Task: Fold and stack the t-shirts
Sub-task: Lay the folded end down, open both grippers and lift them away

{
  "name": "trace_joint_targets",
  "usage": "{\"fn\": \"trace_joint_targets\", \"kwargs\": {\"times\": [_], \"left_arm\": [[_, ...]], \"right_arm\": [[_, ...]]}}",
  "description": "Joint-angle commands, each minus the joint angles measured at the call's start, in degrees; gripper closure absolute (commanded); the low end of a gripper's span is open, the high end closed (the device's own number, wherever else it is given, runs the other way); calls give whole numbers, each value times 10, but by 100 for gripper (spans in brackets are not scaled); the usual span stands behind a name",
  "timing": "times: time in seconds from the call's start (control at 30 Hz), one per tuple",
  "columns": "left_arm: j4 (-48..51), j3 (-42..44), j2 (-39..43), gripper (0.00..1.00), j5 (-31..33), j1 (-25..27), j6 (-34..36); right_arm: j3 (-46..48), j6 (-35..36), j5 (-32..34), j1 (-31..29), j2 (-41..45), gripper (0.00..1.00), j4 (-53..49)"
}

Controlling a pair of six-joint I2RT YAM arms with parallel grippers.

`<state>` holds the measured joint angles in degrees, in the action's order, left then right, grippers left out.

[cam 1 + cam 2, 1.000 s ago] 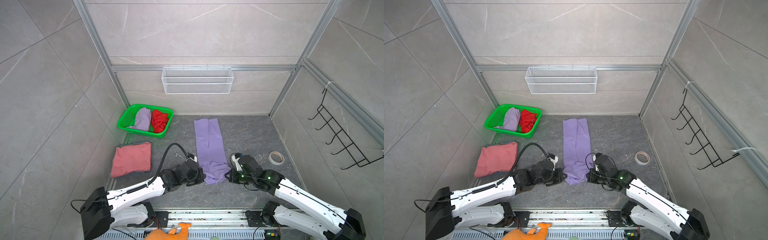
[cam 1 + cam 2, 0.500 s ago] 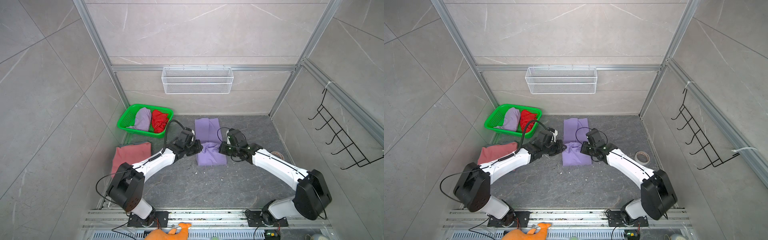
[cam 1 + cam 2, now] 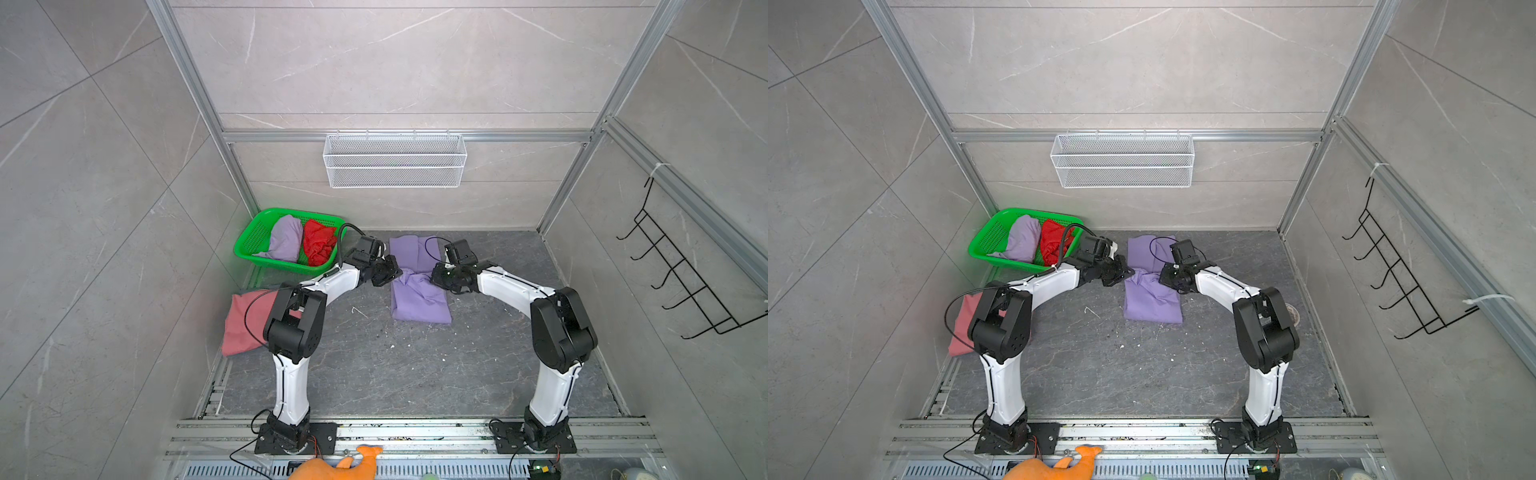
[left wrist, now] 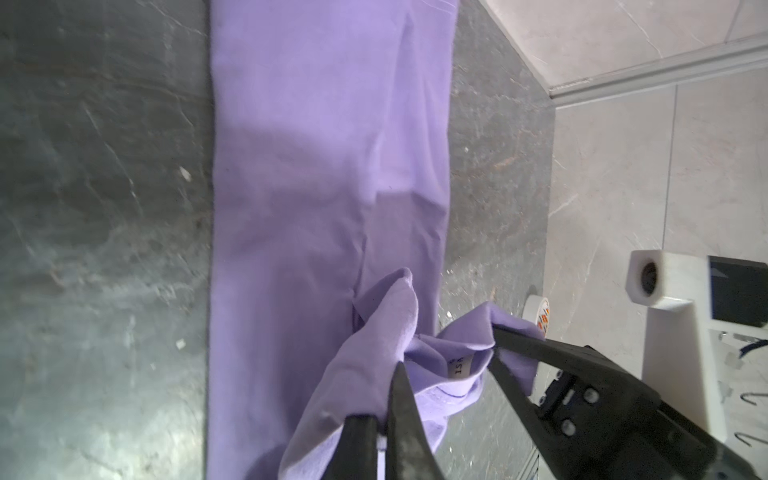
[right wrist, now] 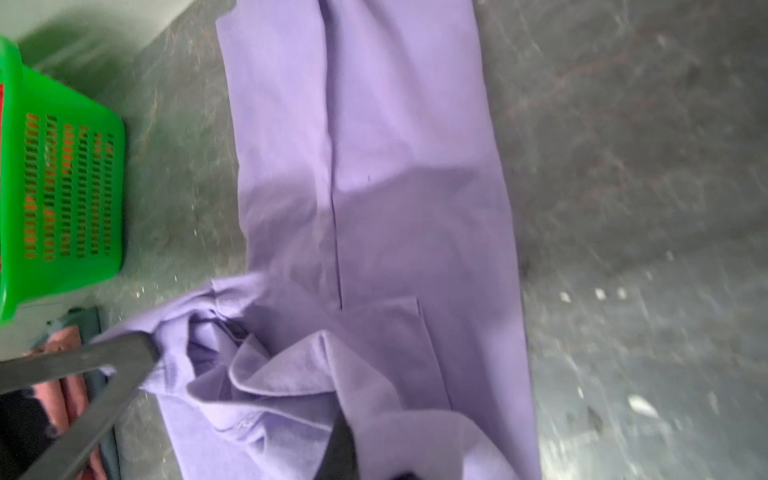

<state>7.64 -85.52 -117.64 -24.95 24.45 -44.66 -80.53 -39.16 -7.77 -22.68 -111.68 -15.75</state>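
Dark stone tabletop: mid-surface lies the lavender t-shirt, its long axis running from my bases toward the back wall. My left gripper and right gripper each pinch its bunched, doubled-over end. The green basket sits beside my left gripper.

The lavender t-shirt is soft matt cloth; the green basket glossy perforated plastic; the bench veined, matt, stone-like; the wall rack white wire mesh.
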Motion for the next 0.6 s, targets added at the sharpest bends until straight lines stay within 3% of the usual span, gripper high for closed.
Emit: {"fn": "trace_joint_targets", "kwargs": {"times": [0.0,0.07,0.1,0.2,0.23,0.43,0.57], "left_arm": [[4,-55,-32,99,-29,-17,19],[8,-84,-56,91,-43,-27,19],[7,-99,-67,81,-54,-33,19],[9,-131,-84,58,-64,-48,22],[13,-136,-82,54,-59,-54,23],[45,-107,-11,46,-14,-67,56],[58,-36,48,45,-1,-48,61]], "right_arm": [[-47,7,-12,10,-40,93,-6],[-70,7,-12,19,-60,91,-10],[-83,11,-19,24,-69,88,-7],[-105,16,-24,36,-83,54,-4],[-104,17,-19,38,-78,50,1],[-68,51,-21,42,-18,44,-11],[1,47,-41,42,29,42,-14]]}}
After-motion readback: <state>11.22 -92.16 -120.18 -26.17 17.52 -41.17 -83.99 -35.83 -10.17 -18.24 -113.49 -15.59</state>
